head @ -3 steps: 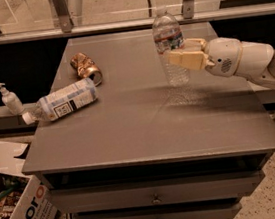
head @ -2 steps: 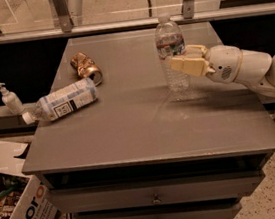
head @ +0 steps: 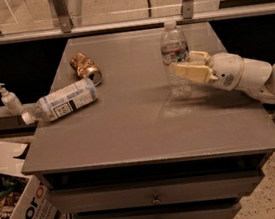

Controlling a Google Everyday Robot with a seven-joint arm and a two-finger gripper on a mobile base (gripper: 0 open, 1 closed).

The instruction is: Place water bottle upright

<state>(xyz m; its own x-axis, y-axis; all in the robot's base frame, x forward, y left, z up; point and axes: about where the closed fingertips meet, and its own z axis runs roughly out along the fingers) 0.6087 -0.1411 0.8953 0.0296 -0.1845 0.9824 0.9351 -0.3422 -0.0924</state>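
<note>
Camera view: gripper (head: 184, 63) clasps upright, ribbed, clear water bottle (head: 173, 43).

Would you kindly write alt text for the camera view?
A water bottle stands upright on a grey table, the gripper at its right side, jaws closed around it. A larger labelled bottle and a crushed gold can lie at left.
</note>
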